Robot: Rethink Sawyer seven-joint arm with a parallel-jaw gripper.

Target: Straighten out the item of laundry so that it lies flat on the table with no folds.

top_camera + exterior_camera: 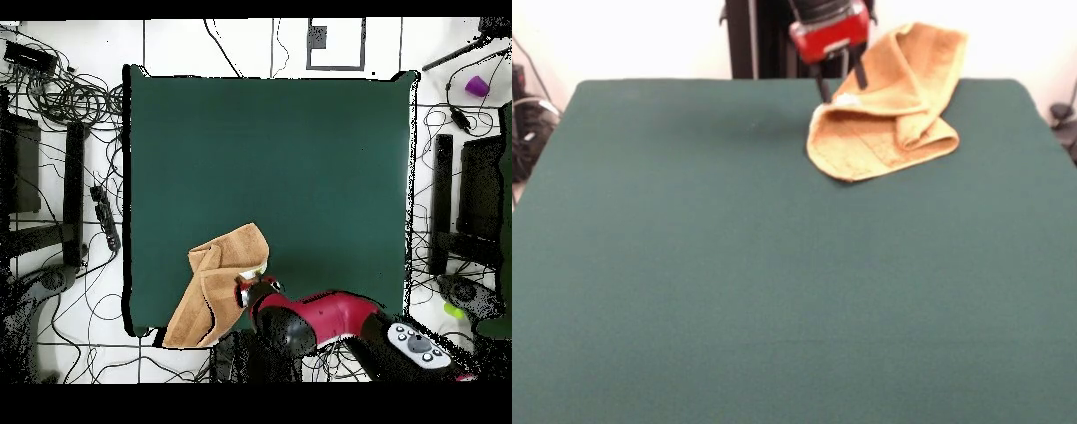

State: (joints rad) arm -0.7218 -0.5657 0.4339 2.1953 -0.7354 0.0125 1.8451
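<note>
The orange-yellow towel [883, 132] lies crumpled and folded over itself at the far right of the dark green table [733, 265]. One part of it rises above the table's far edge, right of my gripper. Its small white label [846, 100] shows at the near edge of the fold. My gripper [840, 88], under its red head, stands at the towel's left upper edge, touching or just above it. In the overhead view the towel [215, 285] lies at the table's [270, 150] lower left, partly past the edge, with my gripper [250, 290] at its right side.
The robot's black pedestal [759, 40] stands behind the table's far edge. Cables and dark equipment [60, 180] lie on the floor on both sides of the table. A purple cup [477, 86] stands on the floor at the upper right.
</note>
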